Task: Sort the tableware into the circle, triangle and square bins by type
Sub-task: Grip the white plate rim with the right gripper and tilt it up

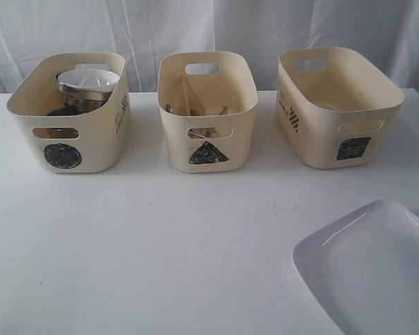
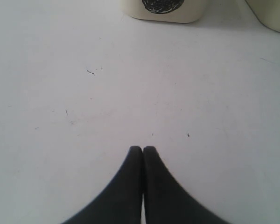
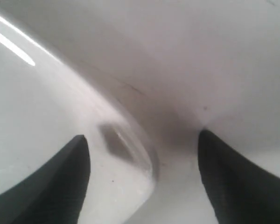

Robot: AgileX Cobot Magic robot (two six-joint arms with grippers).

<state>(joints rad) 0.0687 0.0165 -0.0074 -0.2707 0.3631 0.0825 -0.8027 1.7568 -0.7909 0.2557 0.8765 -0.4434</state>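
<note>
The circle bin (image 1: 68, 115) stands at the back left and holds a white bowl stacked on a steel bowl (image 1: 88, 82). In the middle, the triangle bin (image 1: 207, 112) contains chopsticks and cutlery (image 1: 195, 110). The square bin (image 1: 339, 105) is at the back right. A large white plate (image 1: 373, 272) lies at the front right. Neither gripper shows in the exterior view. My left gripper (image 2: 143, 148) is shut and empty over bare table, short of the circle bin (image 2: 163, 9). My right gripper (image 3: 142, 134) is open, straddling the rim of the plate (image 3: 32, 107).
The white table (image 1: 160, 244) carries everything, and a white curtain hangs behind the bins. In the left wrist view a corner of a second tub (image 2: 273, 14) shows beside the circle bin. The plate runs off the exterior view's lower right edge.
</note>
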